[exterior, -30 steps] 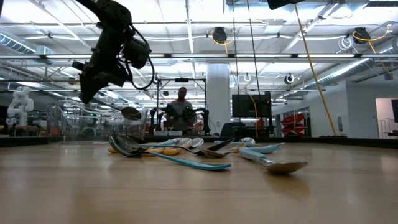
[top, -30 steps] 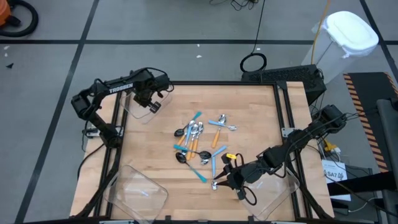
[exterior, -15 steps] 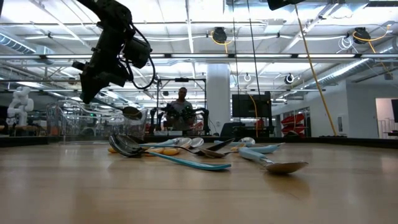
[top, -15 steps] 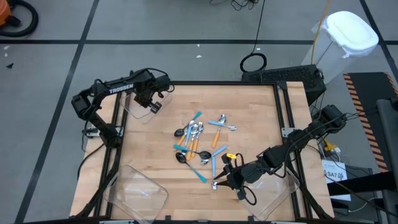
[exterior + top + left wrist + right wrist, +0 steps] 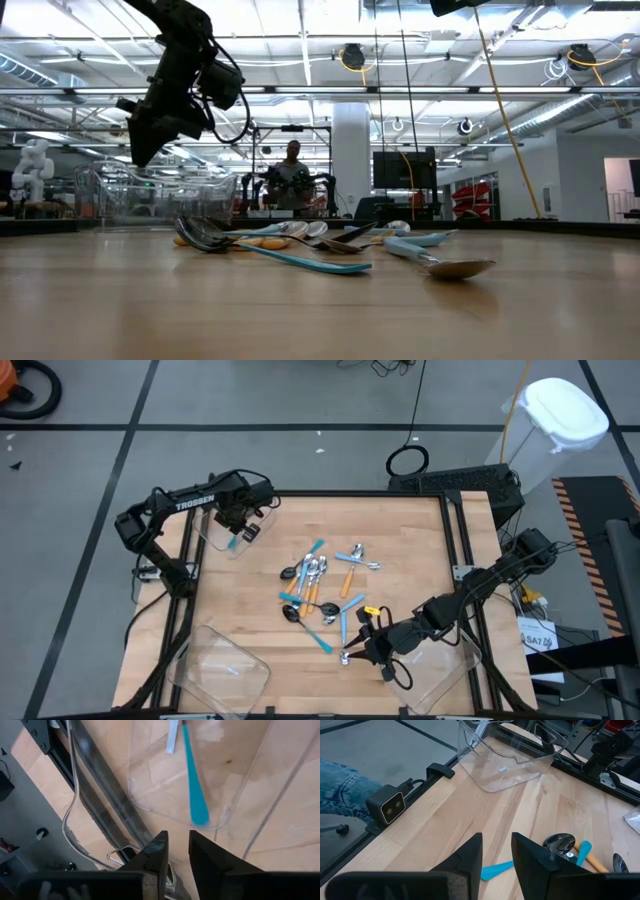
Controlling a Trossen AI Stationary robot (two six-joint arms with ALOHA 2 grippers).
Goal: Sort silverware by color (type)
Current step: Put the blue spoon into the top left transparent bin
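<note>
Left gripper (image 5: 237, 530), fingers parted, over the clear plastic bin (image 5: 215, 538); teal-handled spoon (image 5: 194, 785) released. It might bounce out. Right gripper (image 5: 352, 650) empty, slightly parted.

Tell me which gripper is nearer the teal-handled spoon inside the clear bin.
Left. The left gripper hovers directly above the teal-handled spoon in the clear bin; the right gripper sits across the table.

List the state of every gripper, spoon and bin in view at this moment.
left gripper: over the far-left bin, fingers slightly apart, holding nothing.
teal-handled spoon: lying loose in the far-left bin.
right gripper: raised near the front of the table, fingers apart, empty.
spoon pile: unsorted, mid-table.
near-left bin: on the table; contents unclear.
</note>
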